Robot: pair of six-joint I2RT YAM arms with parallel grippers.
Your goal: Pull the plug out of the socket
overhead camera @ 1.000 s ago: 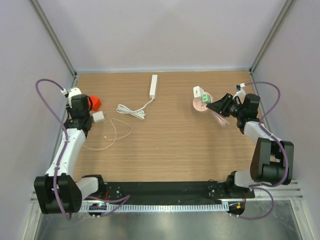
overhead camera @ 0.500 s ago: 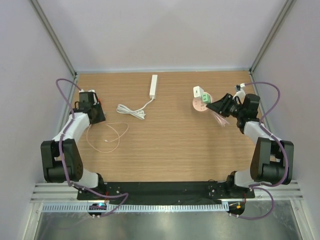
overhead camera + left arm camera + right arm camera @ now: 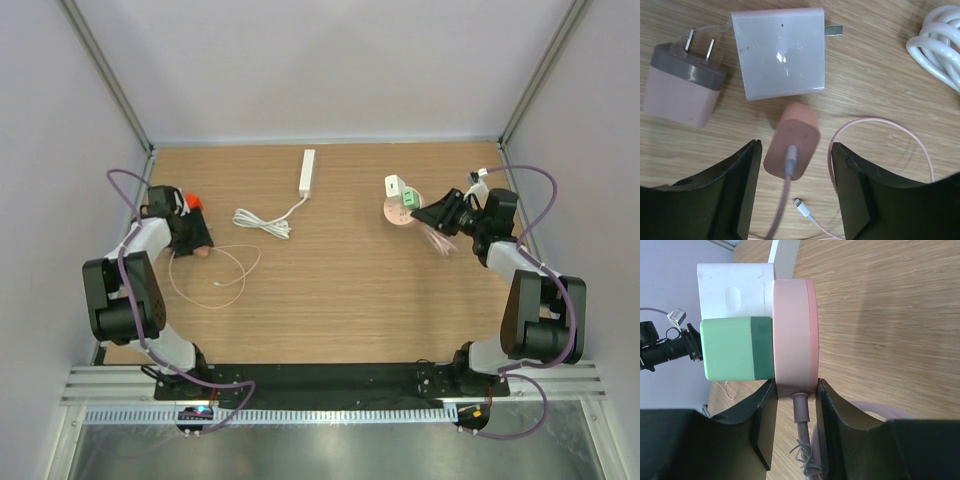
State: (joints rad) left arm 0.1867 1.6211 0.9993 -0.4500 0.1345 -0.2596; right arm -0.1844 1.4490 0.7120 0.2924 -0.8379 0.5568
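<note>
Desk (image 3: 340,270): spreading as a wood-grain surface between pale walls, carrying everything below.
Right tool (image 3: 795,387): reaching to the far right of the desk, clamping its two fingers on the rim of the socket (image 3: 794,330), either side of the cable exit.
Left tool (image 3: 795,146): hovering at the far left with fingers spread wide, straddling a pink charger (image 3: 792,140) without touching it, well apart from the socket.
Power strip (image 3: 307,172): lying at the far middle, trailing a coiled white cord (image 3: 262,220), seeming to play no part here.
Socket: showing as a round pink disc, pinned by the right tool.
White plug (image 3: 735,287): sitting pushed into the socket face.
Green plug (image 3: 735,347): sitting fully seated just beside the white one, nearer the right tool. Not possible to tell which of the two is meant.
Step in hand: bracing the socket, with no grip yet on either plug.
Doing it well: holding the right clamp firm, bringing the left tool across, pinching the plug body on its flat sides, drawing straight out along the prongs, avoiding twisting or dragging the disc.
</note>
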